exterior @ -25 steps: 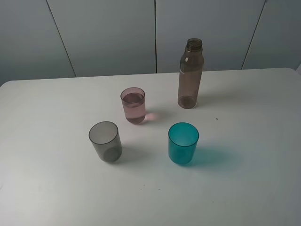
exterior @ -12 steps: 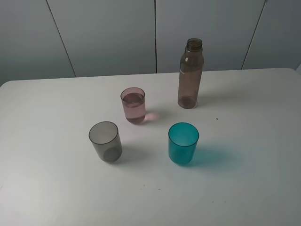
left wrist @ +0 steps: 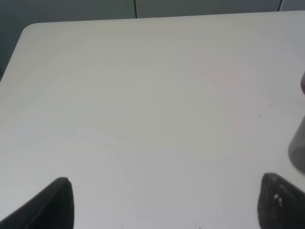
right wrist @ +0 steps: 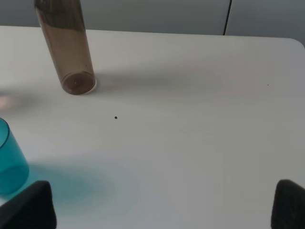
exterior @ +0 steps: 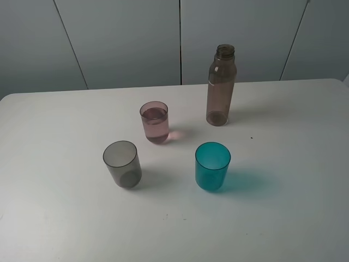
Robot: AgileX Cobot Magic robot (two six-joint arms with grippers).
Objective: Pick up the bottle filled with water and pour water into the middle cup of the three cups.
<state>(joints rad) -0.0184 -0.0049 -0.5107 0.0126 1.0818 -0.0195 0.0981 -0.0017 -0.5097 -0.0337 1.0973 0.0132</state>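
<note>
The smoky brown bottle (exterior: pixel 221 87) stands upright and uncapped at the back right of the white table (exterior: pixel 283 218). The pink middle cup (exterior: pixel 155 122) stands left of it and holds some water. The smoky grey cup (exterior: pixel 122 164) is at front left and the teal cup (exterior: pixel 212 166) at front right. Neither gripper shows in the exterior view. My left gripper (left wrist: pixel 164 210) is open and empty over bare table. My right gripper (right wrist: pixel 159 210) is open and empty, well back from the bottle (right wrist: pixel 66 52) and the teal cup (right wrist: pixel 9 162).
A grey translucent sliver, apparently the grey cup (left wrist: pixel 299 143), shows at the edge of the left wrist view. A small dark speck (exterior: pixel 251 137) lies on the table right of the bottle. Grey wall panels (exterior: pixel 125 38) stand behind the table's far edge.
</note>
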